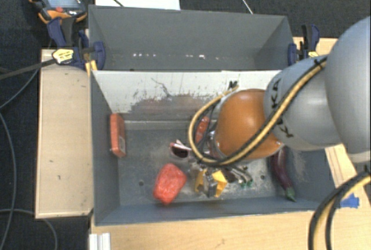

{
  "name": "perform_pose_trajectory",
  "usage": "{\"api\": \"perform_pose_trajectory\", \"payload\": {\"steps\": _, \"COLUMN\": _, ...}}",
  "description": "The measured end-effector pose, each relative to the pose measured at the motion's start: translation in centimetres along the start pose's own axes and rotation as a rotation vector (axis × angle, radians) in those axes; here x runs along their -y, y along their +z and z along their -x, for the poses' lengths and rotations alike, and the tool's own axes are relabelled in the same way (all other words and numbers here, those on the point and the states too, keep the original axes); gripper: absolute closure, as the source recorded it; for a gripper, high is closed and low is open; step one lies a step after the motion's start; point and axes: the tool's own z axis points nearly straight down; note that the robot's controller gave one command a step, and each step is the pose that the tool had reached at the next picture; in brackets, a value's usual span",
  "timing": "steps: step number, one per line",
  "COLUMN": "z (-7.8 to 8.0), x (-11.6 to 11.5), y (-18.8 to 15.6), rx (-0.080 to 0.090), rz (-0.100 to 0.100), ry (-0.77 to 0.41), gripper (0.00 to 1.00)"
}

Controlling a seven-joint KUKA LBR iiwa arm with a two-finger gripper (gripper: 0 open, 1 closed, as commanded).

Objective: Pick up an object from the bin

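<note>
We see the gripper (227,172) low over a small yellow block (218,181), right of a red strawberry (169,183); we cannot tell its state.

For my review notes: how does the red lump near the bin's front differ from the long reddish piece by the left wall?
The red lump is broad, rounded and bright red; the long reddish piece is slim, stick-like and more orange-brown. The lump lies slanted on the open floor near the front wall; the long piece runs along the left wall. Both lie loose on the floor of the bin, uncovered.
</note>
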Motion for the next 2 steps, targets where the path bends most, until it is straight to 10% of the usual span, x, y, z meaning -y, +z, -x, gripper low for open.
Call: {"api": "perform_pose_trajectory", "payload": {"steps": 2, "z": -0.1, "x": -0.1, "y": -2.8, "rx": -0.002, "rz": 0.001, "ry": 0.002, "gripper": 1.00}}
